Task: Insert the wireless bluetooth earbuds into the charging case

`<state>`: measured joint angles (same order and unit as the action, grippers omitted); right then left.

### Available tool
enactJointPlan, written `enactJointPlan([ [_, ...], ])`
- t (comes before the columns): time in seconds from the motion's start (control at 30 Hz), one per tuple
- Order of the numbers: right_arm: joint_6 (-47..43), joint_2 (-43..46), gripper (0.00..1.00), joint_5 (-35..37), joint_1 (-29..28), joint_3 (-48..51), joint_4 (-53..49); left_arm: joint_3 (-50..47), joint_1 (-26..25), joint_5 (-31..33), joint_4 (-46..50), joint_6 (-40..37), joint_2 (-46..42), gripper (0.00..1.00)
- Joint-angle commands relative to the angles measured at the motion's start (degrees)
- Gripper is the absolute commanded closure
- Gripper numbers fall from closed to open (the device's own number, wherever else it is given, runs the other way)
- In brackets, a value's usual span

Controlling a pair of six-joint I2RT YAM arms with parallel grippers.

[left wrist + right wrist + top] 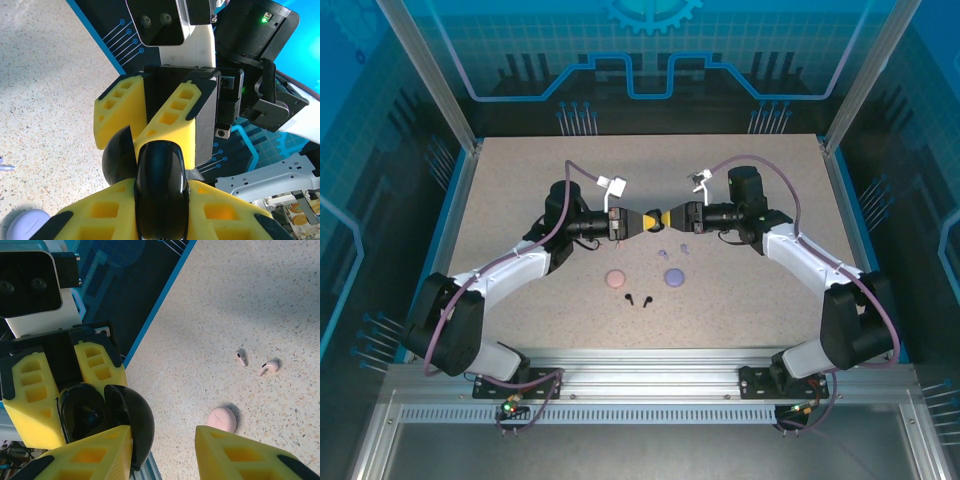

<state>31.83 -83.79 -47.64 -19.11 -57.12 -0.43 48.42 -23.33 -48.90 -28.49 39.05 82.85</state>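
Note:
My left gripper (640, 221) is shut on a glossy black charging case (161, 190), held above the table where the two arms meet. The case stands open, its lid (136, 422) swung away from the base (85, 415). My right gripper (162, 435) faces it, open, one yellow finger (85, 455) against the case and the lid's edge inside its wide gap. On the table lie two black earbuds (638, 298), two lavender earbuds (673, 250) and two pale pink earbuds (255, 362).
A round pink case (616, 279) and a round lavender case (674, 277) lie shut on the speckled table (520, 180), below the grippers. Blue enclosure walls (450, 170) stand along the table's sides.

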Motion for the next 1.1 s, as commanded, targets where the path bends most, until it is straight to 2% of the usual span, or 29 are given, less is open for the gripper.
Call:
enactJointPlan([
  [0.0, -1.56, 0.51, 0.62, -0.7, -0.68, 0.02, -1.72, 2.55, -0.54, -0.59, -1.19, -0.11, 0.29, 1.0],
  [0.67, -2.57, 1.71, 0.64, -0.6, -0.84, 2.1, -2.49, 3.87, -0.49, 0.3, -0.1, -0.86, 1.34, 1.0],
  [1.07, -2.82, -1.55, 0.7, 1.39, -2.94, -3.19, -4.89, 3.48, -0.9, 0.3, -0.83, -0.49, 1.35, 1.0],
])
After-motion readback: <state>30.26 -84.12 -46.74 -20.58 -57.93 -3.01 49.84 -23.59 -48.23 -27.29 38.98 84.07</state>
